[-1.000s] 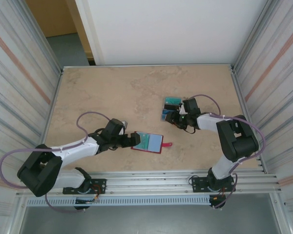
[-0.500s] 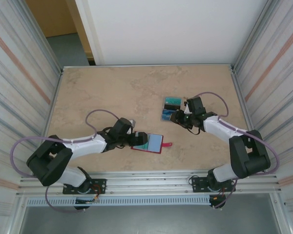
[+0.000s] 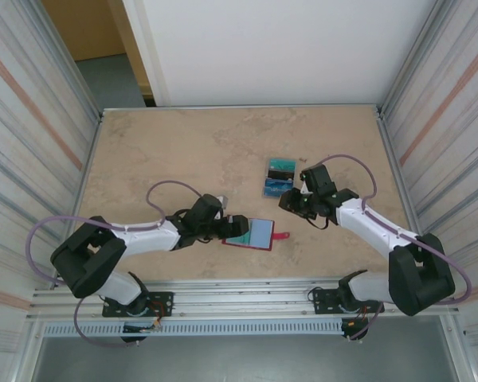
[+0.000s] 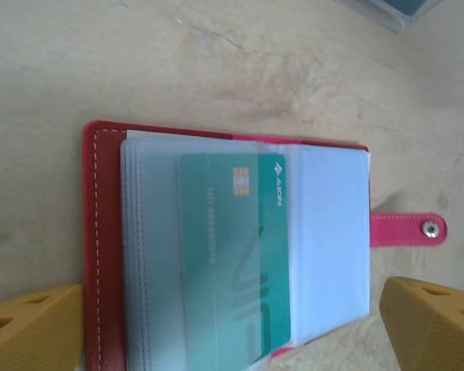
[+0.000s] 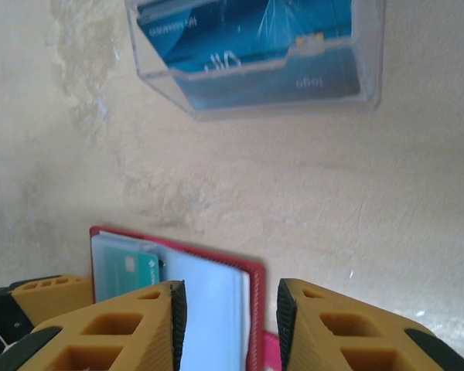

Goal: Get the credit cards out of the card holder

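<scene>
The red card holder [image 3: 251, 233] lies spread open near the table's front, its pink snap tab [image 3: 280, 235] pointing right. A teal credit card [image 4: 232, 255] sits in its clear sleeves, partly slid out. My left gripper [image 3: 227, 227] is at the holder's left end, open, and its yellow fingers [image 4: 31, 332] straddle the card holder [image 4: 104, 247] without touching the card. My right gripper [image 3: 291, 203] hovers just behind the holder, jaws apart with nothing between them [image 5: 228, 325]. Farther back, teal and blue cards sit in a clear plastic box on the table.
The blue cards [image 5: 255, 46] rest in a clear plastic box. Metal walls [image 3: 40, 143] stand close on both sides, and a rail [image 3: 247, 298] runs along the front edge. The beige tabletop [image 3: 183, 151] is bare at the back left.
The left gripper slid right and the card holder shifted slightly right with it. The right gripper left the boxed cards, moving toward the holder, and its jaws narrowed.
</scene>
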Robot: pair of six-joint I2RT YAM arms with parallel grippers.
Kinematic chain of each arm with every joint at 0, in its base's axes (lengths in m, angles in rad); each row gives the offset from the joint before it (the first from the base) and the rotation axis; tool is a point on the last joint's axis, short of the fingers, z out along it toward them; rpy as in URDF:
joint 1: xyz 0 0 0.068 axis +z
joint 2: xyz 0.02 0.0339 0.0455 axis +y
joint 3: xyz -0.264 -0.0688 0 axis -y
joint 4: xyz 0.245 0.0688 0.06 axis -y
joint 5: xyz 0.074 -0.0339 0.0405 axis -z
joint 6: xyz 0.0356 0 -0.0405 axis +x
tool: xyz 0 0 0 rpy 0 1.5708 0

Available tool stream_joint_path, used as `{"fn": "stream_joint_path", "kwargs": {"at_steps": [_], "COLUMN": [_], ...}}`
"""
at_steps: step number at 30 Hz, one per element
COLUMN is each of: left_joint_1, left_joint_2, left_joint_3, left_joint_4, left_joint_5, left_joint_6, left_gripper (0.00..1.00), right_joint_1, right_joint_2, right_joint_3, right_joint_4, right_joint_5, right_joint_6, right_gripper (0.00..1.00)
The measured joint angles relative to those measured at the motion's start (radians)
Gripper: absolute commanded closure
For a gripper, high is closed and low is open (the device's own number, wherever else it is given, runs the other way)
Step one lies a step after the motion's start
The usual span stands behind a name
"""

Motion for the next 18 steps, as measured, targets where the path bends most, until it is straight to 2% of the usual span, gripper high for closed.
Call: {"fn": "stream_joint_path", "kwargs": {"at_steps": [9, 18], "left_joint_1": [-0.034, -0.064], "left_joint_2": [0.002, -0.012], "left_joint_3": [-0.013, 0.078], "left_joint_4": [0.009, -0.248], "left_joint_5": [-0.026, -0.232], "left_joint_6": [-0.053, -0.008], "left_gripper": [0.19, 0.22], "right_joint_1": [0.084, 0.140], "right_joint_2": [-0.004, -0.004], "right_joint_3": [-0.024, -0.069], "right_joint_4": [-0.002, 0.058], "right_joint_5": [-0.038, -0.095], "right_joint_6": [0.060, 0.076], "right_gripper": [0.72, 0.72]}}
